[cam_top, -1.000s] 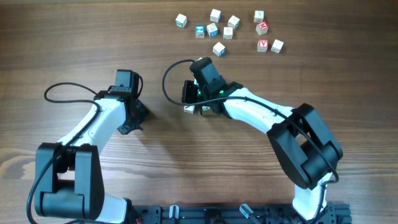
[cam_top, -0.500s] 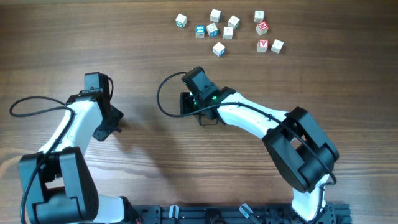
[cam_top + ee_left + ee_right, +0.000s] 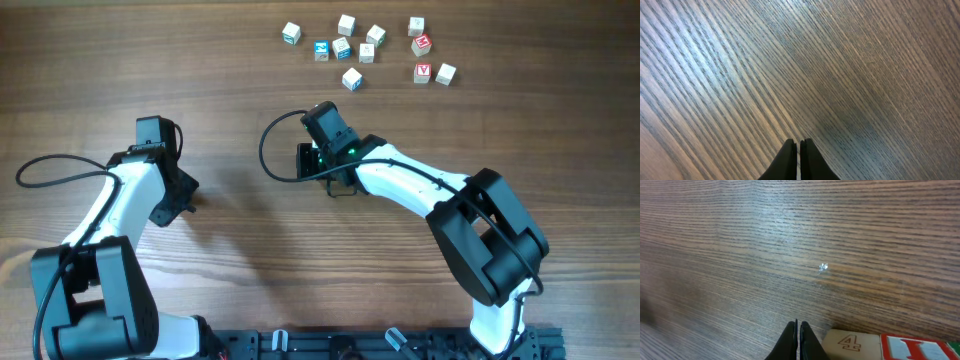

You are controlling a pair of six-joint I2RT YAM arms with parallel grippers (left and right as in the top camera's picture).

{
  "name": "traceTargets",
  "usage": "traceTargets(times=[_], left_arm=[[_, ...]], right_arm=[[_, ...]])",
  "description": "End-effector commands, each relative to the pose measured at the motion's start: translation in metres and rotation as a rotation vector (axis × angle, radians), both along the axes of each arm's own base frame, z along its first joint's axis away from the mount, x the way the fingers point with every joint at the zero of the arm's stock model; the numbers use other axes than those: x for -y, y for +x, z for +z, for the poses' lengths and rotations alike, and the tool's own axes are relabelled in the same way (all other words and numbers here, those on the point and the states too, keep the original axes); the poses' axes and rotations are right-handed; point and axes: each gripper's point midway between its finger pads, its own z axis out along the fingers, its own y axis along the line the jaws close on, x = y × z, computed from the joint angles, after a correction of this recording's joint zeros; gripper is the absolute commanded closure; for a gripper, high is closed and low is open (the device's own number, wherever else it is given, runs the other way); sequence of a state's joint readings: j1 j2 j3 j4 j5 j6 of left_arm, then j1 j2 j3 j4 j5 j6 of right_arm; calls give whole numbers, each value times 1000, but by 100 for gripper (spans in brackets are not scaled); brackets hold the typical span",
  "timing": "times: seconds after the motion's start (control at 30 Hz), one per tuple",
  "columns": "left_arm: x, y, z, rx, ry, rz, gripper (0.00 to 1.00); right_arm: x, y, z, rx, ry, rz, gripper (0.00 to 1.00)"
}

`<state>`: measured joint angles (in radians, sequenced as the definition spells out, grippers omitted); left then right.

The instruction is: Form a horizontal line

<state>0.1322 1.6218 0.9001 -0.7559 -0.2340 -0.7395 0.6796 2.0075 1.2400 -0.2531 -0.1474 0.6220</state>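
R gripper (image 3: pixel 797 326) closed, empty, just beside row of pale wooden letter cubes (image 3: pixel 855 343); L gripper (image 3: pixel 798 146) closed, empty, well apart from it.

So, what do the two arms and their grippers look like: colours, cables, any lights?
Both are alike: the left arm and the right arm have white links and bulky black joints. A thin black cable loops out near each wrist. The right wrist shows a small green light. The left gripper and the right gripper have slim black fingers that taper to a point.
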Motion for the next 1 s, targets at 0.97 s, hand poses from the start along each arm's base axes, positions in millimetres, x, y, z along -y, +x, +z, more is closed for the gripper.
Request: traceTargets(times=[0.97], left_arm=[[213,61,-36,205,-434,-439,91]], right_arm=[[170,19,0,-224,-211,-430,95]])
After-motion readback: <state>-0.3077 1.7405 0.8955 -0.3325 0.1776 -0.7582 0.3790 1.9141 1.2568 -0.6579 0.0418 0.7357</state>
